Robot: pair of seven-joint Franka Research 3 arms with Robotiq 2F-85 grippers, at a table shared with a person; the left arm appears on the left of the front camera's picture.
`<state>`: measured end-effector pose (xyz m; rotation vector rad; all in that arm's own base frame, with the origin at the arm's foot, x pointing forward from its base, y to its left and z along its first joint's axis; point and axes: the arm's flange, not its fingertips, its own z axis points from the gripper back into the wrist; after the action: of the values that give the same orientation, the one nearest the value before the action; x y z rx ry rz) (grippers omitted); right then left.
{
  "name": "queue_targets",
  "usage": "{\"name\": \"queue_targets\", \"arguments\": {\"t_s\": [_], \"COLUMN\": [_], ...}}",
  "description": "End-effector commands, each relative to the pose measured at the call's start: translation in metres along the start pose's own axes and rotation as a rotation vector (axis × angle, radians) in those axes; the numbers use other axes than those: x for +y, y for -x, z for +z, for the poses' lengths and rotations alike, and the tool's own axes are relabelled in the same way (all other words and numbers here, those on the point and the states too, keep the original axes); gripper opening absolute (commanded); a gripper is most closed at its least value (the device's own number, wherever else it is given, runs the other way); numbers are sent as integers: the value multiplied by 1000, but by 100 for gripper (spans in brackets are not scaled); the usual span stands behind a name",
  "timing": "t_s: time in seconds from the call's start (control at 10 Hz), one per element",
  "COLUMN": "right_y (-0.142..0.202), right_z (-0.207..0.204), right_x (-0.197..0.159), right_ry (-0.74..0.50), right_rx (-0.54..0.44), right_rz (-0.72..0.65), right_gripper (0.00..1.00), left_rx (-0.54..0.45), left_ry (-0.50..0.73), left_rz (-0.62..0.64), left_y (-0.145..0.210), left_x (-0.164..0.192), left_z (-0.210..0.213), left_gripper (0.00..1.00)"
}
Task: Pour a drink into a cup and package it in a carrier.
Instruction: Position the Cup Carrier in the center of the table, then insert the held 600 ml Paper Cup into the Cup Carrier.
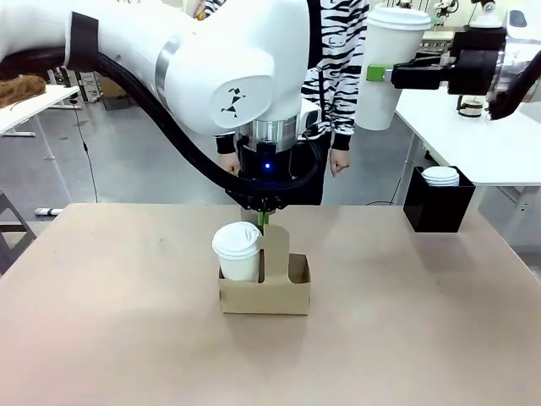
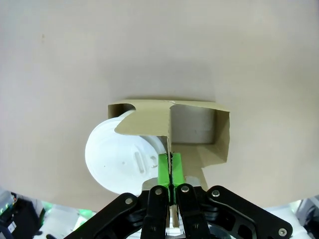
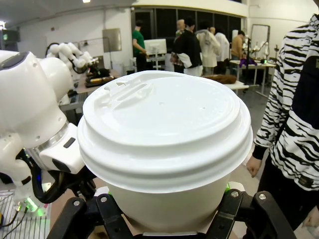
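Front view: cardboard carrier [image 1: 287,298] mid-table [image 1: 101,338]. Left gripper [image 1: 264,220] closed tight, pinching the carrier's handle tab [image 1: 275,245]. One lidded paper cup [image 1: 237,254] sits in the pocket at 9 o'clock of the tab; vacant pocket [image 1: 296,269] at 3 o'clock. Right gripper [image 1: 382,74] is clamped round a second lidded cup [image 1: 390,59], aloft at 1 o'clock, well apart. Step, by judgement: packaging. Next move calls for lowering that cup upright into the vacant pocket.

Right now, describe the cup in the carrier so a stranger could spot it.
At the middle of the tan table stands a brown cardboard carrier. The white lidded cup sits in its left pocket; the second cup is held high at the right, off the table.
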<state>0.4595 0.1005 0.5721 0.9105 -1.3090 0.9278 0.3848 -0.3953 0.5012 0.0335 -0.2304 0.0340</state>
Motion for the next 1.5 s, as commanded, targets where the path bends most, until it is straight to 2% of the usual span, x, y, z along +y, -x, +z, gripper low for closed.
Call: {"name": "queue_targets", "arguments": {"t_s": [0.0,0.1,0.7,0.8,0.9,1.0,1.1,1.2,1.4], "right_y": [-2,-2,-2,-2,-2,-2,0,15,39], "right_z": [-2,-2,-2,-2,-2,-2,0,-18,-44], "right_x": [0,0,0,0,0,0,0,-6,-9], "right_ry": [6,6,6,6,6,6,0,-74,-202], "right_rx": [-7,-7,-7,-7,-7,-7,0,47,59], "right_rz": [14,14,14,14,14,14,0,-16,-17], "right_gripper": [76,76,76,76,76,76,76,76,76], "left_rx": [-49,0,-2,-34,-33,-17,6,31,67], "left_ry": [13,0,7,27,46,64,87,110,183], "left_rz": [39,0,7,-55,-64,-85,-114,-176,-323], "left_y": [5,0,1,3,4,4,2,1,5], "left_x": [1,0,-2,5,10,17,25,39,76], "left_z": [-2,0,-1,7,15,28,45,64,101], "left_gripper": [2,2,2,60,60,100,64,100,100]}}
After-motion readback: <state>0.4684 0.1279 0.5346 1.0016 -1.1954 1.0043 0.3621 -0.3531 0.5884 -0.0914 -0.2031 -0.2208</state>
